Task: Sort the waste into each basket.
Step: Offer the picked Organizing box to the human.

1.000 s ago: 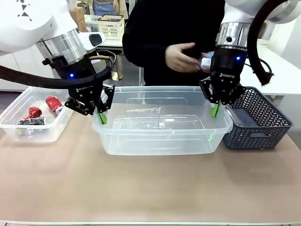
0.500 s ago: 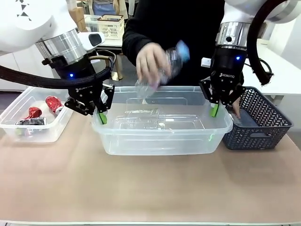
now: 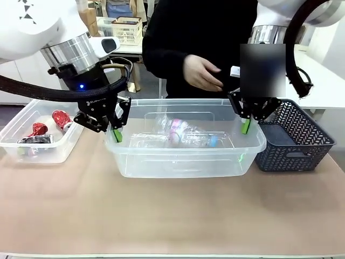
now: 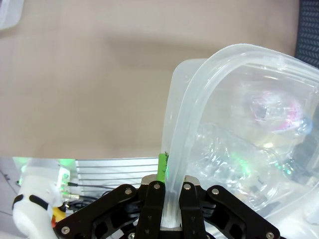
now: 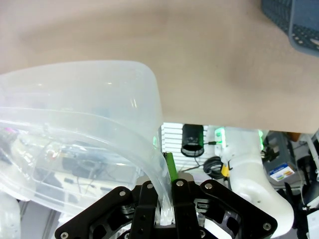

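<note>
A large clear basket (image 3: 183,162) stands mid-table. My left gripper (image 3: 117,132) is shut on its left rim and my right gripper (image 3: 246,127) on its right rim. Clear plastic bottles (image 3: 186,132) with pink and blue labels lie inside it. In the left wrist view my gripper (image 4: 169,191) pinches the rolled rim (image 4: 199,84), with a bottle (image 4: 269,107) showing through the wall. The right wrist view shows my other gripper (image 5: 162,199) clamped on the rim (image 5: 99,124). A smaller clear basket (image 3: 11,143) at the left holds red foil pieces (image 3: 60,118) and a dark piece (image 3: 35,139).
A dark lattice basket (image 3: 294,143) stands against the large basket's right side, its corner also in the right wrist view (image 5: 299,25). The person's hand (image 3: 202,73) hovers above the large basket's far rim. Bare table lies in front, toward me.
The person brought bottles over the large basket and let them go. They now lie inside it, and the hand has drawn back up. Both grippers stayed put.
</note>
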{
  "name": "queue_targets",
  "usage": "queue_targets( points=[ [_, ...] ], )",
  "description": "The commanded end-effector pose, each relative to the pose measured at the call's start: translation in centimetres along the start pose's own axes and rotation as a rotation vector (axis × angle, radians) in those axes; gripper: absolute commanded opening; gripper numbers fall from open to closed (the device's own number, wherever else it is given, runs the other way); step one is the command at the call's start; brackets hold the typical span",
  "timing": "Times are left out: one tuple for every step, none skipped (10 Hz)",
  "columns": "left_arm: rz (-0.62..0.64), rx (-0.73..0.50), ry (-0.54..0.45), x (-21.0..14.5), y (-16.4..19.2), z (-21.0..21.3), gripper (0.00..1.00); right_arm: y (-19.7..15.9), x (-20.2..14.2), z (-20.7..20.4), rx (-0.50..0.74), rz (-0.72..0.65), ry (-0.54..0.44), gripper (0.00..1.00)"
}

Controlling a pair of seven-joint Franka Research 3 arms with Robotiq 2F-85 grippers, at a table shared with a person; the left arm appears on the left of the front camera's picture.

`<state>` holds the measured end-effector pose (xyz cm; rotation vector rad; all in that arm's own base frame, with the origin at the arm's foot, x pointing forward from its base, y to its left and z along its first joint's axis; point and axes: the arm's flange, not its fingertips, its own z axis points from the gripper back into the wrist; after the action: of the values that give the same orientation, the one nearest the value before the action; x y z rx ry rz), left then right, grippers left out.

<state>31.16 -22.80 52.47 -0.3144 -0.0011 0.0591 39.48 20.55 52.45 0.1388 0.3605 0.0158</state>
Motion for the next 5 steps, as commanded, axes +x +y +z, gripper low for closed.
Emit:
queue_targets(
  points=[
    [0.017,0.012,-0.017,0.34,0.84,0.66,0.0,-0.47,-0.32,-0.1,0.01,-0.014,-0.003,0.0],
    [0.017,0.012,-0.017,0.34,0.84,0.66,0.0,-0.47,-0.32,-0.1,0.01,-0.014,-0.003,0.0],
    [0.017,0.012,-0.017,0.34,0.84,0.66,0.0,-0.47,-0.32,-0.1,0.01,-0.014,-0.003,0.0],
    [0.017,0.012,-0.017,0.34,0.84,0.66,0.0,-0.47,-0.32,-0.1,0.01,-0.014,-0.003,0.0],
    [0.017,0.012,-0.017,0.34,0.84,0.66,0.0,-0.47,-0.32,-0.1,0.01,-0.014,-0.003,0.0]
  ],
)
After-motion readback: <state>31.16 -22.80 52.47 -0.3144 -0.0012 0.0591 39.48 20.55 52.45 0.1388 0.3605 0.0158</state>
